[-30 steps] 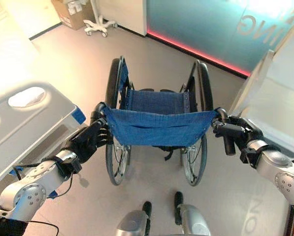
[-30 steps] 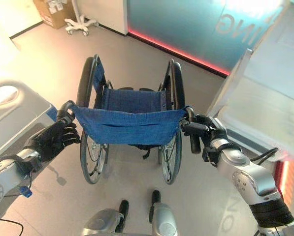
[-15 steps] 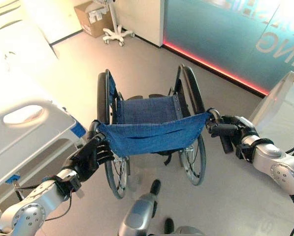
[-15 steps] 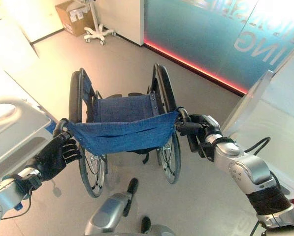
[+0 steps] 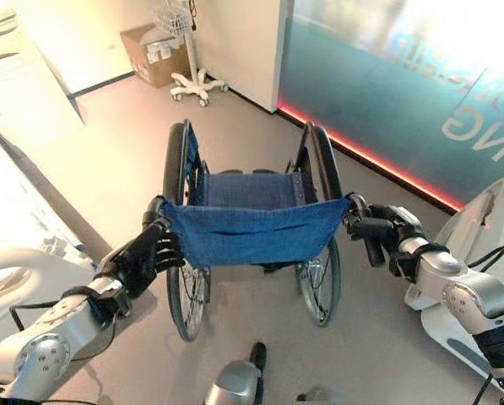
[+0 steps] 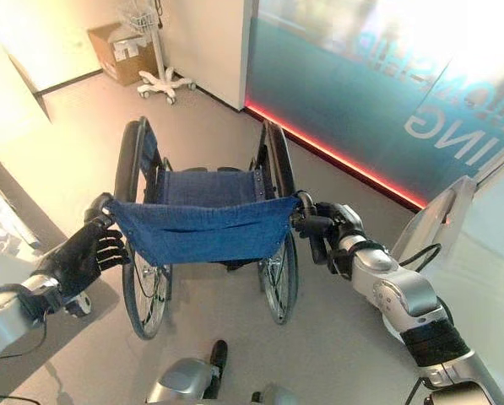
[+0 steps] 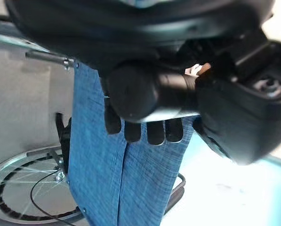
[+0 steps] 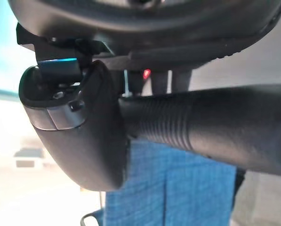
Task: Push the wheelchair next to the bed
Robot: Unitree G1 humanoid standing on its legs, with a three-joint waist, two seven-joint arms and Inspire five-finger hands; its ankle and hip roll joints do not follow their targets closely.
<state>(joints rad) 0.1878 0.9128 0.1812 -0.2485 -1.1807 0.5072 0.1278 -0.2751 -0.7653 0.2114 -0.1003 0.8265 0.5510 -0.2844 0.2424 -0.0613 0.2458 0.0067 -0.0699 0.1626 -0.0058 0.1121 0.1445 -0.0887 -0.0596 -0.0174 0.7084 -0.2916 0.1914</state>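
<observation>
1. The whole scene is seen to have shifted against the earlier pictures, so the camera is judged to have moved with the robot: the cardboard box (image 5: 154,53) and the white wheeled stand (image 5: 192,76) at the far wall are now framed nearer the middle, and the teal glass wall (image 5: 378,93) with its red floor strip is shown more widely.
2. The bed (image 5: 2,278) is now seen as a white rail end at the lower left edge, where more of it was shown before; the wheelchair (image 5: 247,228) is judged to be rolling forward along the bed's side, so the task is under way but the chair is not yet parked beside it.
3. The wheelchair is placed on the grey floor (image 5: 108,169) in the middle of the view, upright, its blue fabric backrest (image 6: 197,226) turned towards the robot and its big wheels on the floor.
4. The left hand (image 5: 138,257) is clenched around the left push handle (image 7: 145,96); in the left wrist view the fingers (image 7: 140,132) are curled over the grip, with the backrest cloth just past them.
5. The right hand (image 6: 336,226) is wrapped around the ribbed right push handle (image 8: 201,122), which is pressed against the palm in the right wrist view.
</observation>
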